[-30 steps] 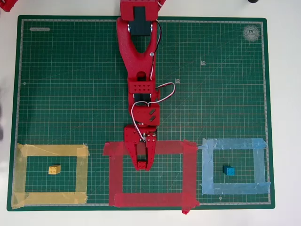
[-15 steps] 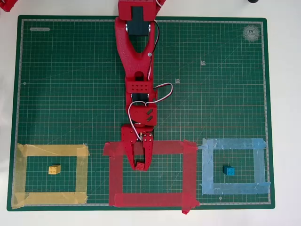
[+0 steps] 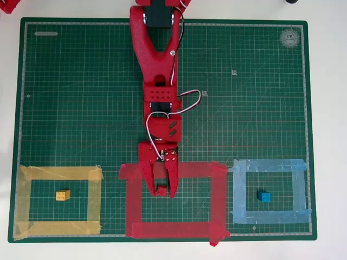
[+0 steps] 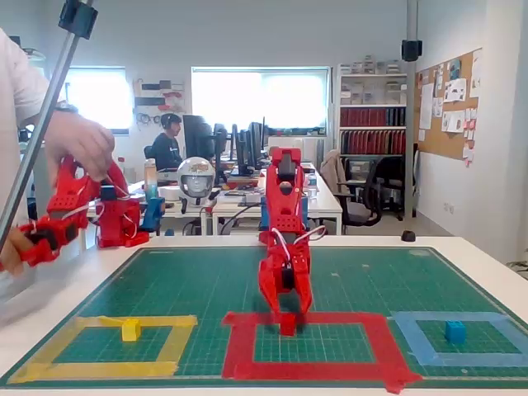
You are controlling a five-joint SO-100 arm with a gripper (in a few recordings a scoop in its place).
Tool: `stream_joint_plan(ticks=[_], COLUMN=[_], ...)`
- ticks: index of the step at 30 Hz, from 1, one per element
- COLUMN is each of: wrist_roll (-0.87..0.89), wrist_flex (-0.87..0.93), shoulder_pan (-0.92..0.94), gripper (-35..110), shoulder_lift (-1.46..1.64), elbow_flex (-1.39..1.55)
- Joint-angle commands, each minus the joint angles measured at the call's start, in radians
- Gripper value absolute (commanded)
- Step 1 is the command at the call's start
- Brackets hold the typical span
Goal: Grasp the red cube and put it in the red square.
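The red cube [image 3: 161,190] lies on the green mat inside the red square [image 3: 173,228], close to its top strip in the overhead view. My red gripper [image 3: 161,192] stands open, one finger on each side of the cube with small gaps. In the fixed view the cube [image 4: 287,323] rests on the mat at the far edge of the red square [image 4: 313,369], and the gripper [image 4: 287,314] hangs low right over it, pointing forward.
A yellow block [image 3: 63,195] sits inside the yellow tape outline [image 3: 59,173] at the left. A blue block [image 3: 264,196] sits inside the light blue outline [image 3: 268,164] at the right. The green cutting mat [image 3: 81,97] covers the table.
The fingers have spread apart from the cube, which now lies free on the mat in the red square. The arm has risen slightly.
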Motion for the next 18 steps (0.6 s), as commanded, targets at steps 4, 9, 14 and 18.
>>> stream_joint_plan(ticks=[4, 9, 14, 18], wrist_roll=[0.072, 0.081, 0.147, 0.166], wrist_flex=[0.183, 0.466, 0.565, 0.565], shoulder_pan=[0.011, 0.031, 0.005, -0.031], gripper=[18, 17, 17, 17], shoulder_lift=[0.492, 1.002, 1.436, 1.677], elbow_flex=[0.219, 0.584, 1.015, 1.298])
